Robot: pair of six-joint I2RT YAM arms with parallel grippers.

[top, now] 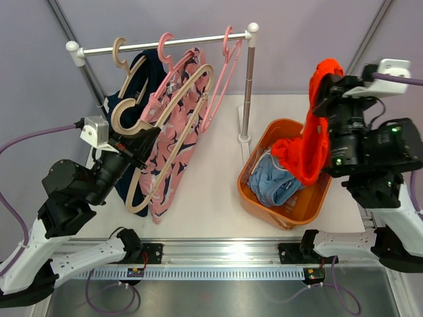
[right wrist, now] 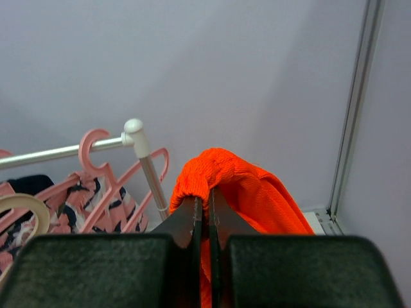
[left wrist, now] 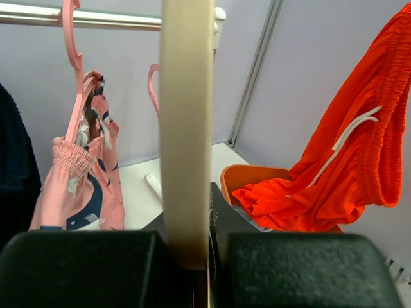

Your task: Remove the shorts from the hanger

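My right gripper [top: 324,92] is shut on the waistband of the bright orange shorts [top: 314,145] and holds them up. Their lower end hangs into the orange basket [top: 254,155], where the light blue shorts [top: 274,181] lie. The right wrist view shows the jaws [right wrist: 205,205] pinching orange fabric [right wrist: 250,186]. My left gripper [top: 141,142] is shut on a bare beige hanger [top: 165,109], which is off the rail and tilted in front of the pink patterned shorts [top: 175,152]. Its bar [left wrist: 186,128] runs between the jaws. The dark navy shorts [top: 149,72] hang on a second beige hanger at the rail's left.
The rack's rail [top: 165,45] runs across the back on a metal post [top: 249,86]. An empty pink hanger [top: 228,59] hangs at its right end. The pink shorts [left wrist: 83,186] hang on another pink hanger. Grey walls enclose the white table.
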